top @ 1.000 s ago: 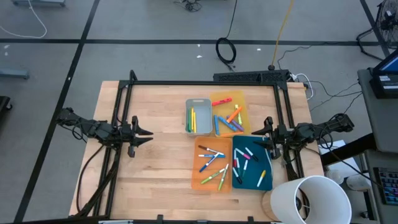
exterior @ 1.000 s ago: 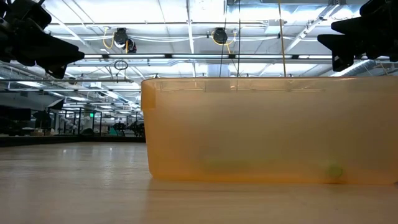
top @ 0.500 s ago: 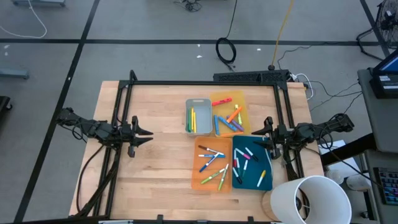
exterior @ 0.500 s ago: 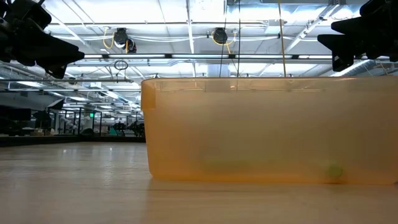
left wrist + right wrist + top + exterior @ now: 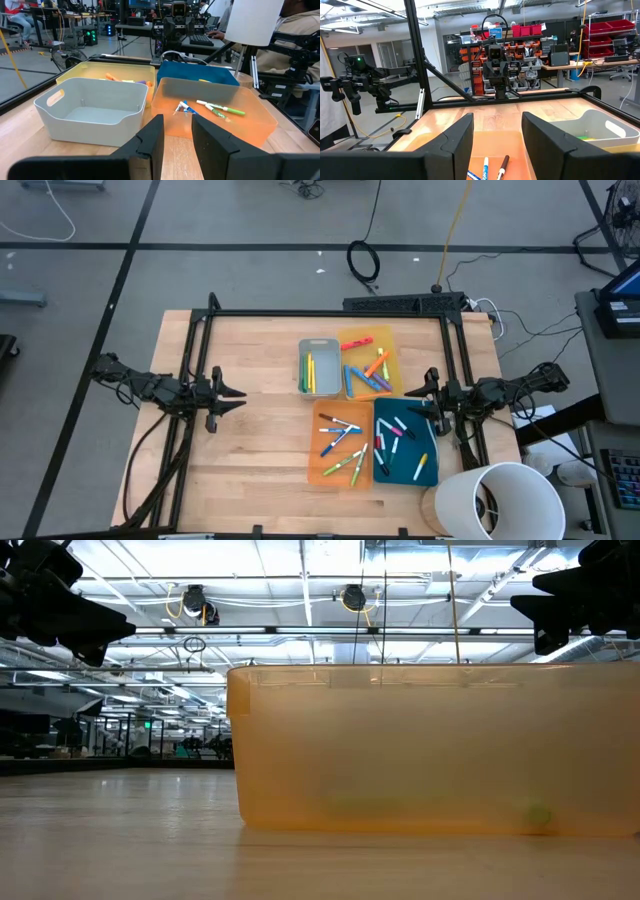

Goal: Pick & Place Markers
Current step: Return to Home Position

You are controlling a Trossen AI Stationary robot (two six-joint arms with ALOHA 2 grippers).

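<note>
All the markers lie inside four trays that stand together right of the middle of the table. A grey tray nearest the back edge holds yellow and green ones. Touching it on the right, a yellow tray holds orange, blue and purple ones. In front of these, an orange tray and a blue tray stand side by side, each with a loose scatter in mixed colours.

The left gripper hangs near the table's left edge, well apart from the trays, its fingers a little apart with nothing between them. The right gripper hangs near the right edge, just by the back right corner of the blue tray, its fingers partly apart and empty.

A white cylinder stands at the front right corner.
</note>
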